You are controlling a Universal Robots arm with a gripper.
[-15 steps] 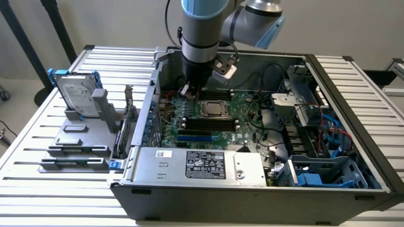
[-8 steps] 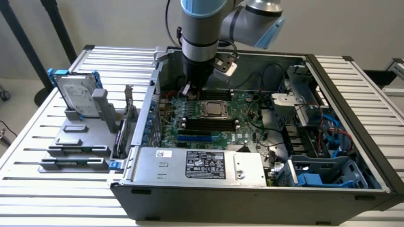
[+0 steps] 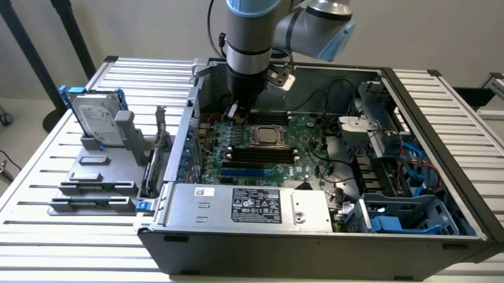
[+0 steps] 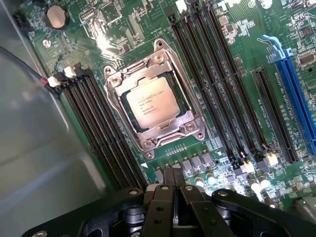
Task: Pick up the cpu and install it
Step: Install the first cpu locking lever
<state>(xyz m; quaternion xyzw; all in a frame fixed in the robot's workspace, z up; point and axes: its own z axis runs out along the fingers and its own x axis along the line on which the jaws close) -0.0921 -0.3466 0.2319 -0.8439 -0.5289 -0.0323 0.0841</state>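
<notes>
**Q:** Gripper [image 4: 173, 180] — condition?

**A:** Item one: fingers pressed together, nothing between them. Tips hang over the motherboard [image 4: 123, 44], just beside the socket frame [image 4: 154, 101], on the side away from the round coin cell [image 4: 56, 16].

**Q:** Cpu [image 4: 150, 102] — location?

**A:** Item two: silvery square chip lying flat inside the socket frame, near the middle of the board, between two banks of black memory slots [image 4: 106, 128]. In the exterior view it shows as a pale square [image 3: 268, 136] at the centre of the open computer case [image 3: 315, 236]. It appears seated level, though whether the retention frame is latched over it I cannot tell.

**Q:** Arm pose?

**A:** Item three: arm [image 3: 252, 35] reaches straight down into the case near its rear wall, wrist vertical, tool pointing at the board. The gripper sits beside the socket, not above the chip.

**Q:** Hazards?

**A:** Item four, as judgement:
- Closed tips stand low over small components; a sideways drift could scrape capacitors or the slot latches.
- Any downward push off the chip's centre could tilt it in the socket and bend contacts.
- Loose cables [image 3: 334, 94] run along the case's rear edge close to the wrist; a wide swing could snag them.
- The hard drive [image 3: 96, 121] stands upright outside the case on the slatted table [image 3: 32, 194], well apart, no risk there.
</notes>
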